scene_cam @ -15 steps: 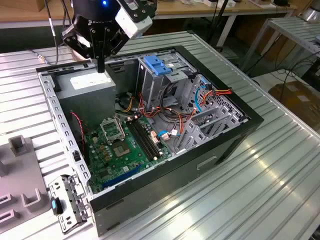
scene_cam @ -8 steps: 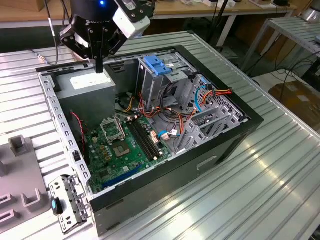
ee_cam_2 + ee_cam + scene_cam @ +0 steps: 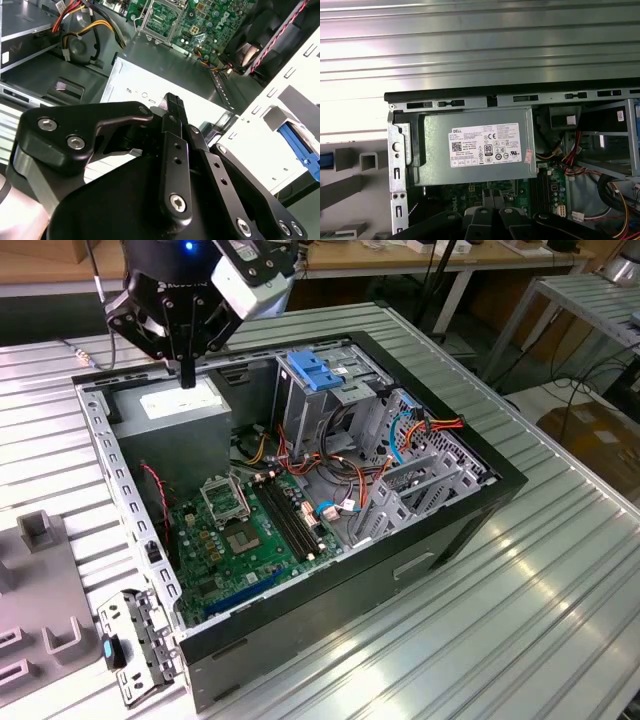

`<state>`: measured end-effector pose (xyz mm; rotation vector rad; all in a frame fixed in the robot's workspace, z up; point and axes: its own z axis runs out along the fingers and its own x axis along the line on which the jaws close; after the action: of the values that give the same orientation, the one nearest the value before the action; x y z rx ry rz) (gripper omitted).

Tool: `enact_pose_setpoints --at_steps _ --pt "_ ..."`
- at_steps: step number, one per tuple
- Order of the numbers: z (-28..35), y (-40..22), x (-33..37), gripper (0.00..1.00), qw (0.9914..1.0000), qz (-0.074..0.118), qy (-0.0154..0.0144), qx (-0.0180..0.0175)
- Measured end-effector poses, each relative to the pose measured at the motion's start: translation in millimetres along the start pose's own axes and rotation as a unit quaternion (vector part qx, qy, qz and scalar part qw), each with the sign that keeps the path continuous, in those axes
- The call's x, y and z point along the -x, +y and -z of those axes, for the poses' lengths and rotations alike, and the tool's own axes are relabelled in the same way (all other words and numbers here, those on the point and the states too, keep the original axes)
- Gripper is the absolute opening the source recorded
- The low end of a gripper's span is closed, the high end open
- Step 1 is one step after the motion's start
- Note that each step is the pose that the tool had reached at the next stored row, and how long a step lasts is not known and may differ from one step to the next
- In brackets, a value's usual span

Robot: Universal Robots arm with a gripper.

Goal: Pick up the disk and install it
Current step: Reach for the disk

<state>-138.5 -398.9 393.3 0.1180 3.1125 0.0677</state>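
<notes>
One open black computer case (image 3: 330,610) is lying on its side on the ribbed metal bench (image 3: 560,570). It is holding one grey metal box with a white sticker (image 3: 200,435), one green circuit board (image 3: 230,540) and one light-blue ribbed plastic bracket (image 3: 315,370). The arm's two black fingers (image 3: 172,135) are pressing flat against each other with no gap, gripping nothing. They are hanging over the grey box at the case's far corner on the exterior view's left; whether the tips are touching it cannot be told. The exterior view is showing the bracket on the drive cage and one silver punched-metal flap with a blue tab (image 3: 140,640) sticking out at the case's near corner. The first wrist view is showing the sticker face-on and the bare bench beyond the case wall. The second wrist view is showing the closed fingers close up. In both wrist views one deep-blue plastic piece (image 3: 300,147) is lying outside the case wall on the grey block fixture (image 3: 370,160), cut off by the picture's edge. Whether it belongs to the disk cannot be told.
</notes>
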Motion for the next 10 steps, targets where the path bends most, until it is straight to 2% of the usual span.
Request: enact_pose_setpoints --at_steps 10 --pt "0.4 -1.2 -16.5 0.11 1.0 0.0 0.0 0.0"
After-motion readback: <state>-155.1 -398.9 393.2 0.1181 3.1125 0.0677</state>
